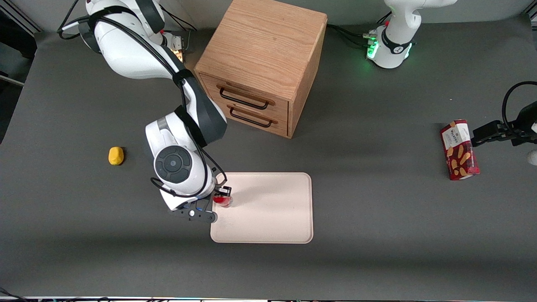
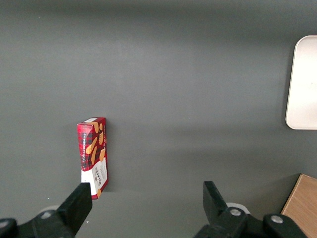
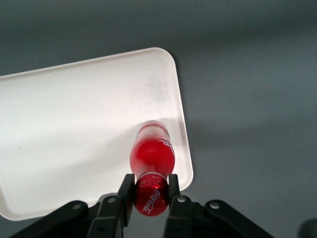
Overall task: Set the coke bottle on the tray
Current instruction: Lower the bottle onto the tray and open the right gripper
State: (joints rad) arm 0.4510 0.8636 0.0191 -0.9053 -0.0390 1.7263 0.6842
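The small red coke bottle (image 1: 222,201) stands upright at the edge of the cream-beige tray (image 1: 272,209) that is toward the working arm's end. My gripper (image 1: 221,196) is shut on the bottle's red cap. In the right wrist view the two black fingers (image 3: 126,194) press the cap from both sides, with my gripper (image 3: 150,193) right above the bottle (image 3: 151,157), whose base is over the tray (image 3: 74,144) near its rim. I cannot tell whether the base touches the tray.
A wooden two-drawer cabinet (image 1: 262,63) stands farther from the front camera than the tray. A yellow lump (image 1: 116,155) lies toward the working arm's end. A red snack box (image 1: 459,150) lies toward the parked arm's end; it also shows in the left wrist view (image 2: 93,156).
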